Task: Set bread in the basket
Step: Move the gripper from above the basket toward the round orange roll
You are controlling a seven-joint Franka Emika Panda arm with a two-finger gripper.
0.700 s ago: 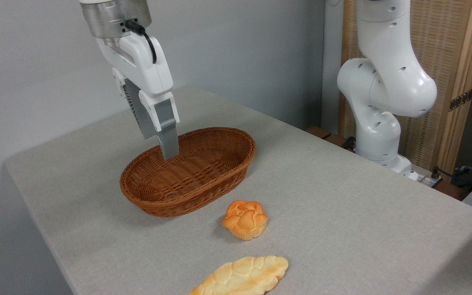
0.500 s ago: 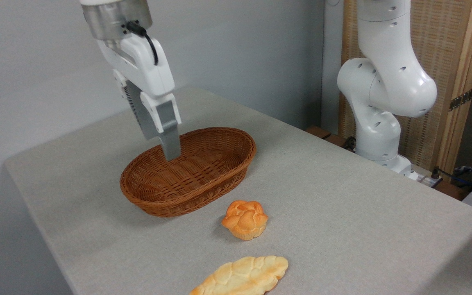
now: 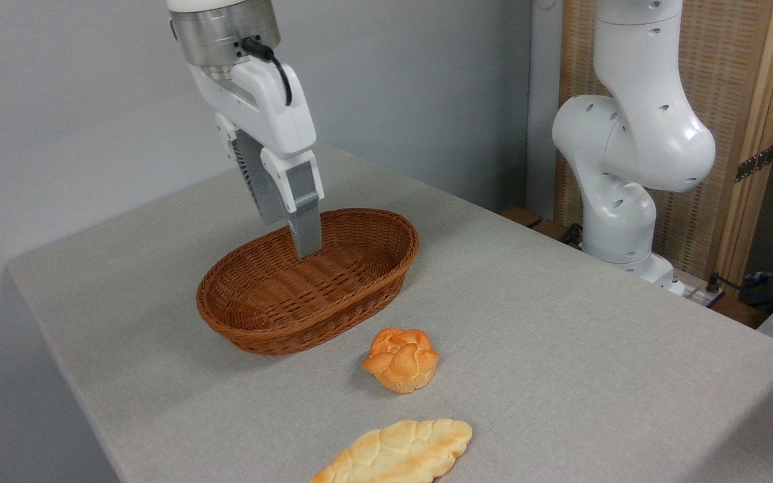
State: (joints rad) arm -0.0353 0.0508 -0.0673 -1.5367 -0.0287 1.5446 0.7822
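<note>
Nothing is done yet: the bread sits on the bench, just near-right of the empty basket. The pincer hangs above the basket holding nothing; it is open, but how far I cannot tell.

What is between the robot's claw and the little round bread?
In the camera view, the near rim of the basket, then bare table, lies between the end effector and the bread.

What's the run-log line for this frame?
phase: approach | gripper: empty, above oval woven wicker basket | small round orange bun: on table, outside basket | long flat pale loaf: on table
</note>
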